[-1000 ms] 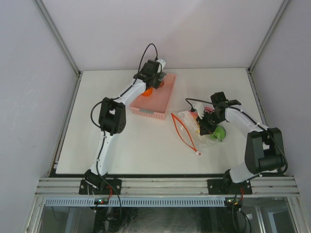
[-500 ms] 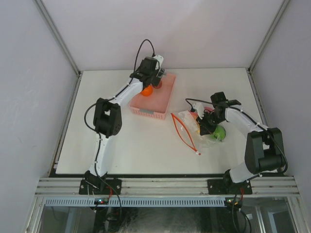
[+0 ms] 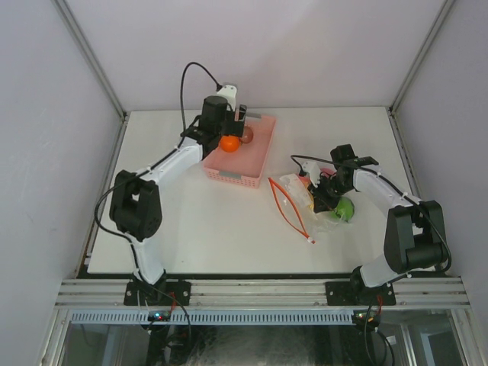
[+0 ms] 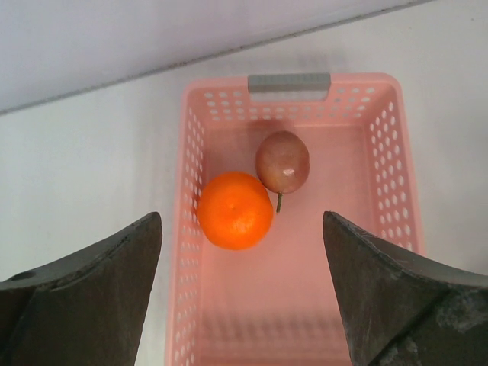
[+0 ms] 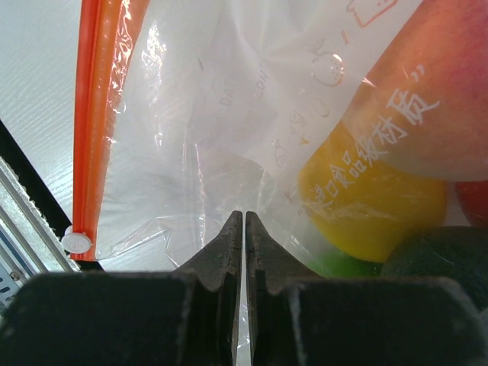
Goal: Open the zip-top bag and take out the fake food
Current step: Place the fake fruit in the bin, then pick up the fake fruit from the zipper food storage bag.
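Observation:
The clear zip-top bag [image 3: 296,192] lies right of centre, its orange zipper strip [image 3: 287,206] hanging open toward the front. Fake food is still inside it: a yellow piece [image 5: 374,206], a peach-red piece [image 5: 431,107] and a green piece [image 3: 345,207]. My right gripper [image 3: 321,198] is shut on the bag's film [image 5: 191,137], which is pinched between its tips [image 5: 244,217]. An orange [image 4: 235,210] and a brown fruit [image 4: 282,162] lie in the pink basket [image 4: 290,82]. My left gripper [image 4: 240,297] hangs open above the basket's far end, holding nothing.
The pink basket [image 3: 229,177] stands at the back centre-left, long side running toward the far wall. The left arm's cable [image 3: 187,76] loops above it. The white slider [image 5: 76,242] sits at the zipper's end, near the table's front edge.
The left arm has swung out to the left and its wrist has risen above the basket, uncovering more of the orange and brown fruit. The right arm and bag have not moved.

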Robot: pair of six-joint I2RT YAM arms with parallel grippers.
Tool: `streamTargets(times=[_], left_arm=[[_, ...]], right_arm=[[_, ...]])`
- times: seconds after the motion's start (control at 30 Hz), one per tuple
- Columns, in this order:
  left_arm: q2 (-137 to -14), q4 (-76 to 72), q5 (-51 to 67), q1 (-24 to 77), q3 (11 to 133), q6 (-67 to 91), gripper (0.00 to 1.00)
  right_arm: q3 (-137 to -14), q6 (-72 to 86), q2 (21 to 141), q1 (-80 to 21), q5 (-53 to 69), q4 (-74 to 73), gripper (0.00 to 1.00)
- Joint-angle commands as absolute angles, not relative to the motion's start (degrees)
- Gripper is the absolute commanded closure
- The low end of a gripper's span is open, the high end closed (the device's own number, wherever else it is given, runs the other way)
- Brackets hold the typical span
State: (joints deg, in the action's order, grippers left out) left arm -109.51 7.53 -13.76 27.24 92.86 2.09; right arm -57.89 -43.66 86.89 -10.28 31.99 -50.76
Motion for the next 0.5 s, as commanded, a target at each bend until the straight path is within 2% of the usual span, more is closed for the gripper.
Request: streamTargets(times=[0.0, 0.3, 0.47], left_arm=[[-101.5, -0.1, -9.8, 27.4, 85.9, 9.2, 0.1], [-90.4, -3.8, 0.1, 27.2, 72.1, 17.8, 0.04], [-82.9, -12.6, 8.2, 25.9, 60.4, 24.3, 0.05]], right_arm=[[-60.0, -44.5, 84.9, -10.6, 33.0, -50.7, 0.97], [-59.9, -44.7, 83.4, -10.5, 33.6, -51.0, 0.97], [-59.9, -45.4, 82.1, -10.3, 34.9, -51.2, 0.97]])
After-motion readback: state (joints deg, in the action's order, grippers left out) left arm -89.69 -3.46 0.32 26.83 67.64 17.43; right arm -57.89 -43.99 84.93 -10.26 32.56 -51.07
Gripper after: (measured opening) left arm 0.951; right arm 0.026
